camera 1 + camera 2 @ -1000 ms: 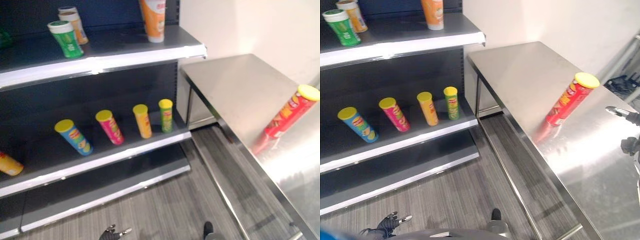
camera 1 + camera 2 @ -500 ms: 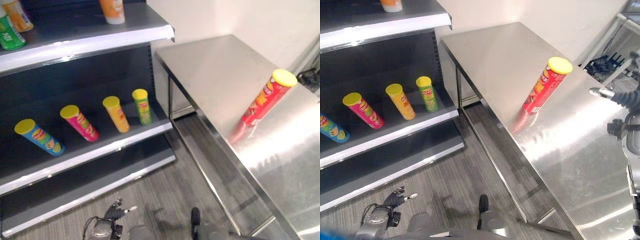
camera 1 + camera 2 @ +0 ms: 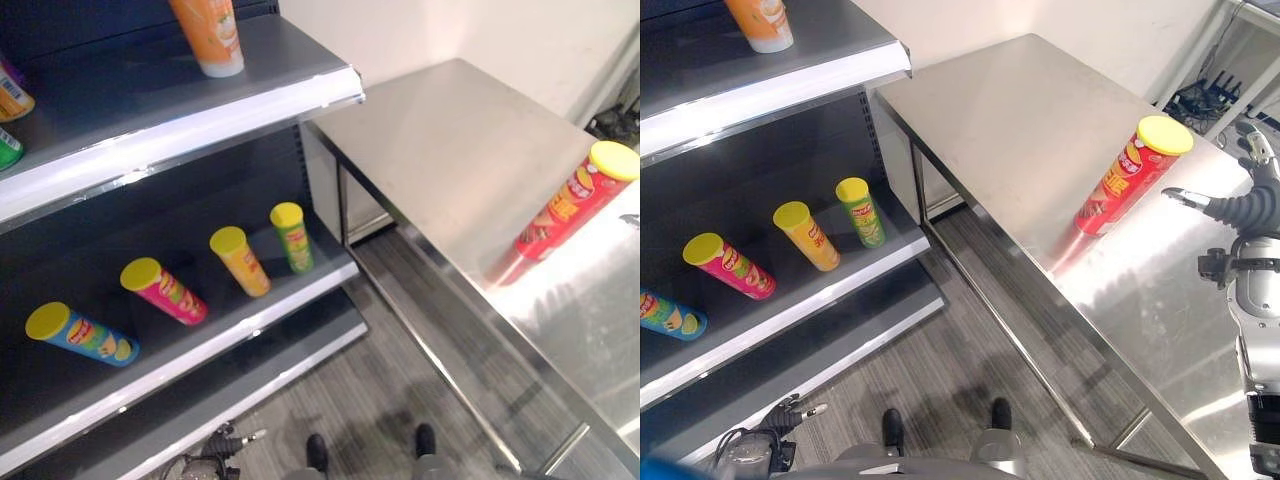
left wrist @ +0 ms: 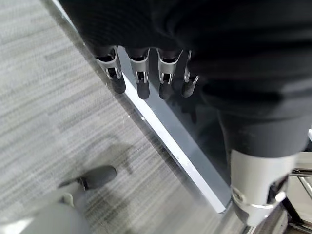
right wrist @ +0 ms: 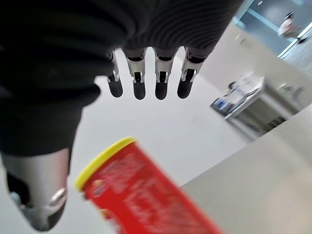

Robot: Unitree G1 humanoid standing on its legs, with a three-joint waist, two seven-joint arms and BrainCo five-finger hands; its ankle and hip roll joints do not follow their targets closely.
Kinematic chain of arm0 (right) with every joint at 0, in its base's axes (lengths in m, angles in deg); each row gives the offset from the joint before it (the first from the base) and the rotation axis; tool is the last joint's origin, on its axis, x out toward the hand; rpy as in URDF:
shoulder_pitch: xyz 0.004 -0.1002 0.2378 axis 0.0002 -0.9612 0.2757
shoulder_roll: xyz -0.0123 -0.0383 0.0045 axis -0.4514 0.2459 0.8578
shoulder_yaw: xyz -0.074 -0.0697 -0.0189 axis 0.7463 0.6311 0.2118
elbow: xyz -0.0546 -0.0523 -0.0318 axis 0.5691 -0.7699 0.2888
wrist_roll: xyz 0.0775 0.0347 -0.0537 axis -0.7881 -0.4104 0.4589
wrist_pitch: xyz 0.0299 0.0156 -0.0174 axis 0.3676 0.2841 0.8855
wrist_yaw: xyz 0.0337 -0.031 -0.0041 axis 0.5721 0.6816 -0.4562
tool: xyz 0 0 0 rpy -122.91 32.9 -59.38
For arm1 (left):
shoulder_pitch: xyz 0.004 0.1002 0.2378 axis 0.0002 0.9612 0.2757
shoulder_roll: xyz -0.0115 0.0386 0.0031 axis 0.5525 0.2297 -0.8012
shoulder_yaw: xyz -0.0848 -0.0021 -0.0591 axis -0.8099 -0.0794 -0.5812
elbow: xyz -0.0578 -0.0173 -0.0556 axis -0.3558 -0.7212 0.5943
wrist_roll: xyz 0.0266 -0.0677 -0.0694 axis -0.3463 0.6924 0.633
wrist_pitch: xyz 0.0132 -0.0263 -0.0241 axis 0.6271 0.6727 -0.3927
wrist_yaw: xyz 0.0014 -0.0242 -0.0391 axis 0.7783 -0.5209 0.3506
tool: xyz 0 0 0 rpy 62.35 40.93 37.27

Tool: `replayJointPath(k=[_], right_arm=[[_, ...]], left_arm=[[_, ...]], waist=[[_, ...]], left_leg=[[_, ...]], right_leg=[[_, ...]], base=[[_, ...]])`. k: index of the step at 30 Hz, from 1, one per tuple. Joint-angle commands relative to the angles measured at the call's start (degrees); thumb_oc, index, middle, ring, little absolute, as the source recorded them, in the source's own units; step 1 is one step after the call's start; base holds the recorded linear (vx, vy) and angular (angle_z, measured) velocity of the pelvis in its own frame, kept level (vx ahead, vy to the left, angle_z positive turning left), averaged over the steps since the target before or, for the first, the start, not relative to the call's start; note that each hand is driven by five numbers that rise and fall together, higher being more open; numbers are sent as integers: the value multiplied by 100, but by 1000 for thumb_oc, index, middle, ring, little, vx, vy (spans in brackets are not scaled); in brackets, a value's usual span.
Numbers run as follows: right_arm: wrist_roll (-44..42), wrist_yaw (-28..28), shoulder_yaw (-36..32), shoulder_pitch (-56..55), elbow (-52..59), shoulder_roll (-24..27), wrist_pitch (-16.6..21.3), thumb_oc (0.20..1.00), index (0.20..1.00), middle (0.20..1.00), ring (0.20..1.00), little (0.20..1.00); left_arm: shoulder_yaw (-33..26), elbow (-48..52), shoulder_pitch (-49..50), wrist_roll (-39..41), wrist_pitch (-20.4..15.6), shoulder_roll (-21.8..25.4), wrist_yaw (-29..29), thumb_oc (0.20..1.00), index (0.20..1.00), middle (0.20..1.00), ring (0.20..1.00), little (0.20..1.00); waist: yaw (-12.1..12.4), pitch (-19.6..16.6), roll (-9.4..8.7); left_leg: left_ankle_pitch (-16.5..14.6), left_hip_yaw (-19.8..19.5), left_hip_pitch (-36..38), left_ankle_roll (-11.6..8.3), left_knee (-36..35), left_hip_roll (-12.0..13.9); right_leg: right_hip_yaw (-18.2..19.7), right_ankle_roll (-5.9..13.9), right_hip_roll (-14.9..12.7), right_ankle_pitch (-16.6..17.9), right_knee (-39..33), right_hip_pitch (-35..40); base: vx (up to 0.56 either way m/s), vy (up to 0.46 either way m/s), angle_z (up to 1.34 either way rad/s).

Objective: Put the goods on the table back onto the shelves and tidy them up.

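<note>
A red can with a yellow lid (image 3: 1130, 180) stands upright on the steel table (image 3: 1020, 110), near its right side. My right hand (image 3: 1243, 211) hovers open just to the right of the can, a short gap away, its thumb turned toward it. The right wrist view has that hand's fingers (image 5: 161, 80) straight, with the red can (image 5: 146, 195) past them, untouched. My left hand (image 3: 790, 412) hangs low and open over the grey floor by the shelf's base, and its fingers (image 4: 141, 78) are relaxed and hold nothing.
The dark shelf unit (image 3: 200, 110) stands to the left of the table. Its middle shelf holds a blue can (image 3: 80, 333), a pink can (image 3: 165, 290), a yellow-orange can (image 3: 240, 260) and a green can (image 3: 292, 235). An orange can (image 3: 208, 35) stands on the top shelf.
The camera has swung, so the whole scene has shifted. My right hand now stands closer to the red can. The left hand stays low by the floor.
</note>
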Motion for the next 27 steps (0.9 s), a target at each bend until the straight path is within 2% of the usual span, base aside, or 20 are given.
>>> replayJointPath(k=[1, 14, 27], right_arm=[[-228, -73, -29, 508, -181, 376, 199, 1000, 1000, 1000, 1000, 1000], [-283, -11, 354, 727, -745, 634, 94, 1000, 1000, 1000, 1000, 1000], [-425, 169, 1274, 1505, -1545, 969, -2, 1000, 1000, 1000, 1000, 1000]], left_arm=[[111, -108, -60, -17, -121, 91, 83, 1000, 1000, 1000, 1000, 1000], [54, -414, 48, 104, -77, -79, 188, 1000, 1000, 1000, 1000, 1000], [166, -383, 31, 262, -110, -47, 229, 1000, 1000, 1000, 1000, 1000]], waist=[[178, -138, 52], [361, -150, -27], [489, -138, -58]], left_leg=[[-596, -90, 162, -277, 143, 368], [-519, -242, 130, -387, 129, 484], [-424, -353, 58, -471, 83, 544]], right_leg=[[-168, 318, -48, -682, 301, 140], [-433, 244, 38, -776, 214, 329], [-618, 200, 108, -800, 176, 371]], base=[[0, 0, 0], [6, -34, 10], [-2, -19, 8]])
